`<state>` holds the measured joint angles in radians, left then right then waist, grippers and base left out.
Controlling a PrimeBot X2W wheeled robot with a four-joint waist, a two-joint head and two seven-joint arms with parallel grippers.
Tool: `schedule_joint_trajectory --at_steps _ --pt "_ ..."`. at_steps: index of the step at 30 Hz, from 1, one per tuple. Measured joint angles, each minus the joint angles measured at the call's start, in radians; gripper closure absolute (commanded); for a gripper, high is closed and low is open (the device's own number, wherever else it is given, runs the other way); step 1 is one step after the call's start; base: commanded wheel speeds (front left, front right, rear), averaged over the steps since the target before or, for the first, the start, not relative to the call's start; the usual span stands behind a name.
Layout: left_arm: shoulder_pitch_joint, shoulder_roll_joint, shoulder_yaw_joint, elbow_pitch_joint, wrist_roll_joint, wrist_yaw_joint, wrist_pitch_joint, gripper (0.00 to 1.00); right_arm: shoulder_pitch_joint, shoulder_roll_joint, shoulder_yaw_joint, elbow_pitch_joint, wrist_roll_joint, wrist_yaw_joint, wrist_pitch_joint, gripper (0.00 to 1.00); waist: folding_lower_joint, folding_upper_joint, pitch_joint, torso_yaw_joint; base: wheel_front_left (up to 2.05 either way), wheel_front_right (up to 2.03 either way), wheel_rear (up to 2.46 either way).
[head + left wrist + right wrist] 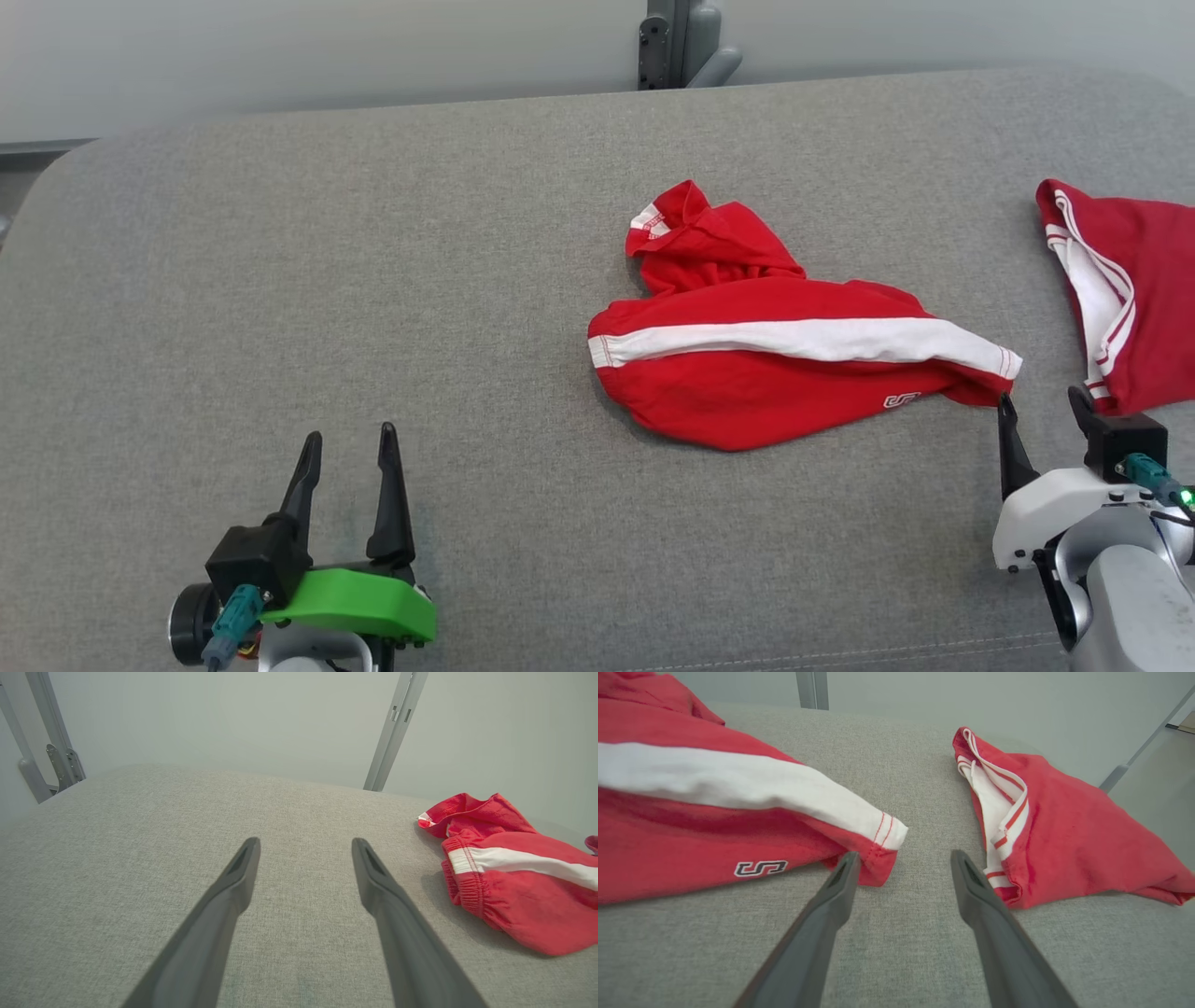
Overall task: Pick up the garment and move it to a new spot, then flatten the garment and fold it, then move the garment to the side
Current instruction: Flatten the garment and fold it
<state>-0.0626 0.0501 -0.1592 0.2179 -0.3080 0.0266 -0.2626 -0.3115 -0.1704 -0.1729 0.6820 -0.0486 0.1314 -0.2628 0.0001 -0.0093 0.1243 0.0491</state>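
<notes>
The crumpled red cloth garment with a broad white side stripe [766,373] lies bunched mid-right on the grey woven fabric surface [373,280], one end humped up. The right gripper [1039,397] stands wide apart and holds nothing; one fingertip sits right at the garment's hem corner, the other beside a second red-and-white garment [1134,289]. The left gripper [350,432] is spread wide too, well apart from the cloth. A small white-outlined logo near the hem resembles a stylised S.

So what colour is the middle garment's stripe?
The stripe is white, on the red garment; clearest in the head view.
</notes>
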Motion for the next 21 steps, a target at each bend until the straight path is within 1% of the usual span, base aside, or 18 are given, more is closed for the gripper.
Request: schedule_joint_trajectory --at_steps 5,14,21 --pt "0.008 0.000 -0.009 -0.002 0.004 -0.002 0.000 0.00 0.028 0.016 0.007 -0.091 0.012 0.000 0.000 0.00 0.0000 0.0000 -0.029 -0.020 0.00 0.00 0.00" --pt "0.030 0.000 -0.023 0.001 0.004 -0.006 0.000 0.00 0.100 0.051 0.067 -0.299 0.050 0.000 0.000 0.00 0.0000 0.0000 -0.087 -0.047 0.00 0.00 0.00" --pt "0.041 0.000 -0.030 0.011 0.004 -0.009 0.000 0.00 0.167 0.072 0.102 -0.415 0.078 0.000 0.000 0.00 0.0000 0.0000 -0.119 -0.055 0.00 0.00 0.00"
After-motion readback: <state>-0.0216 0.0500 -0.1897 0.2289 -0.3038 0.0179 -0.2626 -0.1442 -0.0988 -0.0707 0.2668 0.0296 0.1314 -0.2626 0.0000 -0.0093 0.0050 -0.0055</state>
